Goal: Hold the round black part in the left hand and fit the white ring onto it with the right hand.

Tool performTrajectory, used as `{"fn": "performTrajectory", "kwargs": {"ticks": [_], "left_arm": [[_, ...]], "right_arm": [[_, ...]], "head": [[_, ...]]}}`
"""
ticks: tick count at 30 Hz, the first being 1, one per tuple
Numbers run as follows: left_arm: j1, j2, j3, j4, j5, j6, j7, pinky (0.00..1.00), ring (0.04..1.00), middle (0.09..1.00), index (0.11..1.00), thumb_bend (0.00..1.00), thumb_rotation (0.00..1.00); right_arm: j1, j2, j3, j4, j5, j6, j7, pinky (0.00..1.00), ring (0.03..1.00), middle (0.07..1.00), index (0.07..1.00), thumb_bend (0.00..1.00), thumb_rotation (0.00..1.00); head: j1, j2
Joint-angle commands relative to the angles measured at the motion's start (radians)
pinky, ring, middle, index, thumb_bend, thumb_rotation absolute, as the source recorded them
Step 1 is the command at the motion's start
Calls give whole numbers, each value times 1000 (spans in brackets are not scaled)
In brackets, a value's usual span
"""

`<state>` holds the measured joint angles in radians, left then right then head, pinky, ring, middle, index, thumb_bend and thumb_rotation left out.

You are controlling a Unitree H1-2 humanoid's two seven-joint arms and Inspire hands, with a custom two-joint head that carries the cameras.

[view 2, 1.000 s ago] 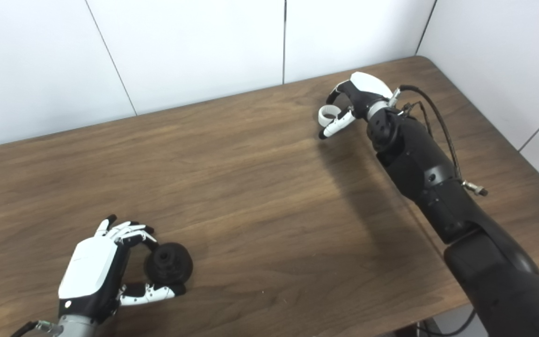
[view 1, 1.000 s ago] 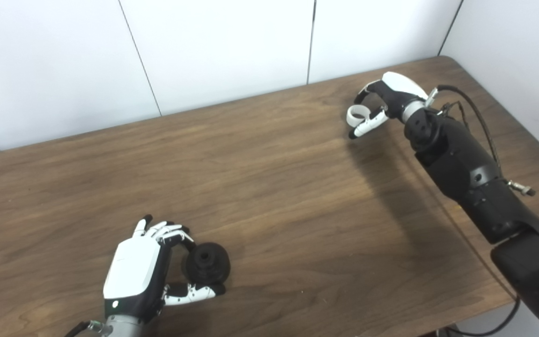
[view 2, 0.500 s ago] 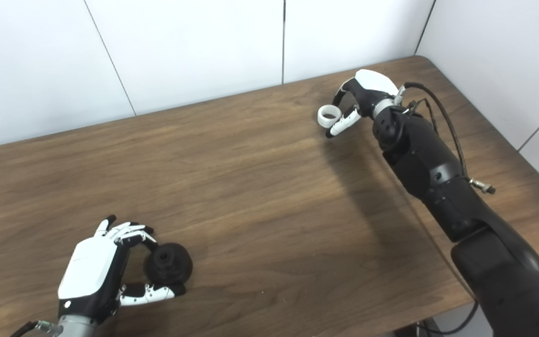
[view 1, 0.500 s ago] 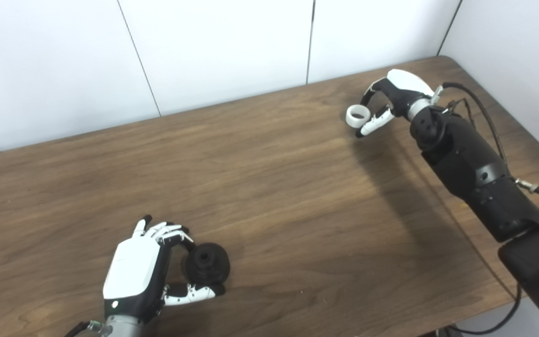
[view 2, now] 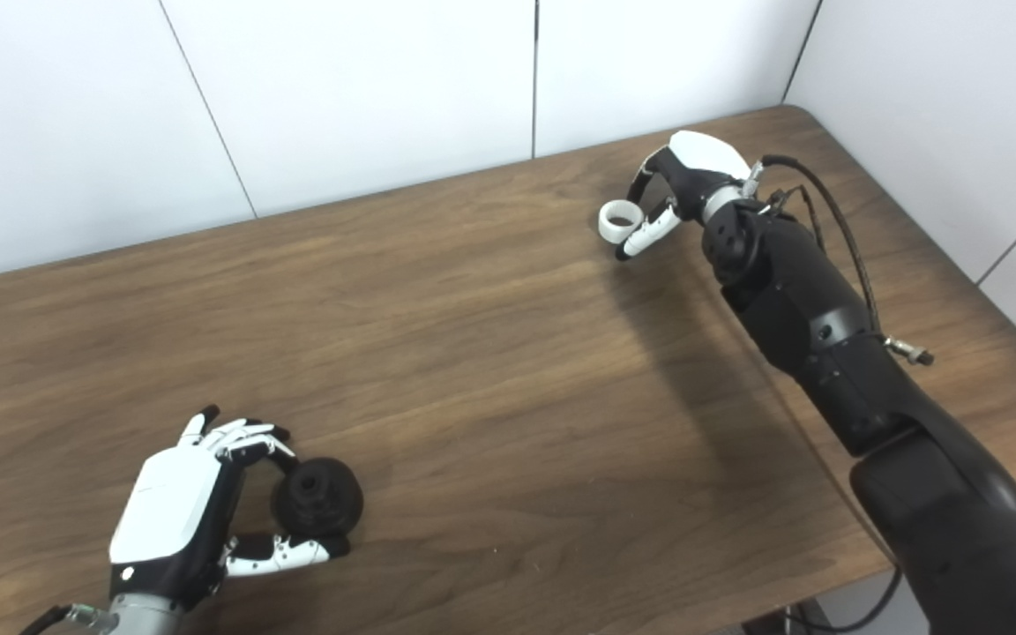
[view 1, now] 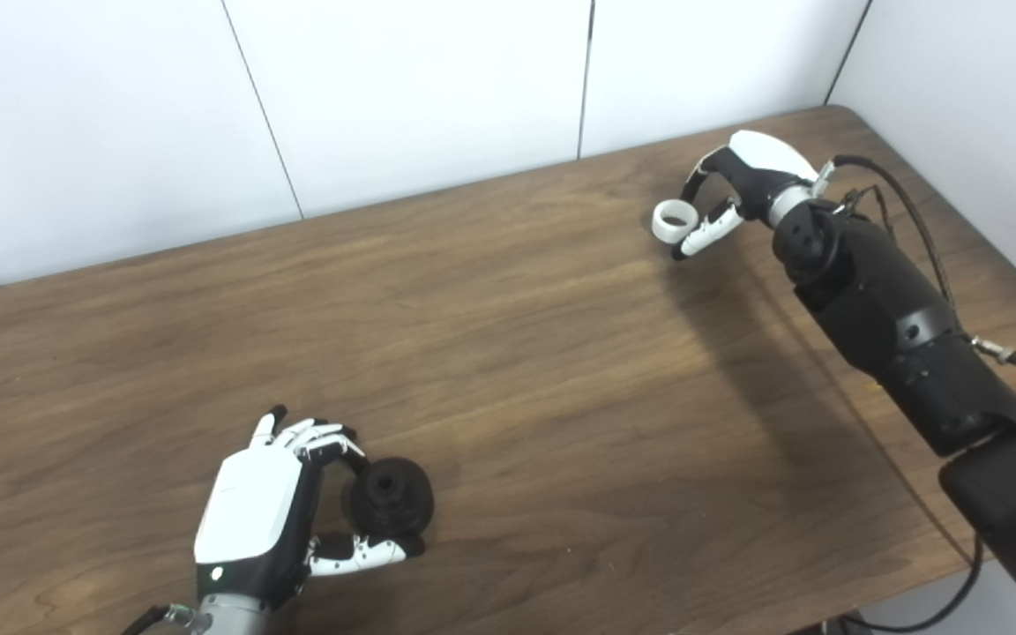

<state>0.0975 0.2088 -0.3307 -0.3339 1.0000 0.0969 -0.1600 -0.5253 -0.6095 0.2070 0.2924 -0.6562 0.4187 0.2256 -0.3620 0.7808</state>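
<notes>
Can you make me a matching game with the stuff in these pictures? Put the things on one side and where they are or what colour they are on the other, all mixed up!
Things:
1. small white plastic ring
2. round black plastic part
3. brown wooden table
4. right robot hand

Clues:
A. near the front edge, gripped by the left robot hand
B. has dark wood grain and lies under everything
C. far back by the corner, its fingers around the ring
D. pale and hollow, far from the black part

Pairs: 1-D, 2-A, 3-B, 4-C
</notes>
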Motion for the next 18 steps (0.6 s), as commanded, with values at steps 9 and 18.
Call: {"fn": "performTrajectory", "kwargs": {"ticks": [9, 18], "left_arm": [[17, 11, -9, -5, 9, 8, -28, 991, 839, 749, 481, 524, 51], [18, 10, -10, -7, 12, 9, -26, 980, 838, 747, 481, 524, 52]], "right_arm": [[-46, -12, -6, -24, -13, -17, -30, 1000, 941, 873, 629, 783, 221], [-50, -10, 2, -19, -14, -19, -26, 991, 938, 869, 637, 773, 234]], "head": [[2, 6], [2, 7]]}}
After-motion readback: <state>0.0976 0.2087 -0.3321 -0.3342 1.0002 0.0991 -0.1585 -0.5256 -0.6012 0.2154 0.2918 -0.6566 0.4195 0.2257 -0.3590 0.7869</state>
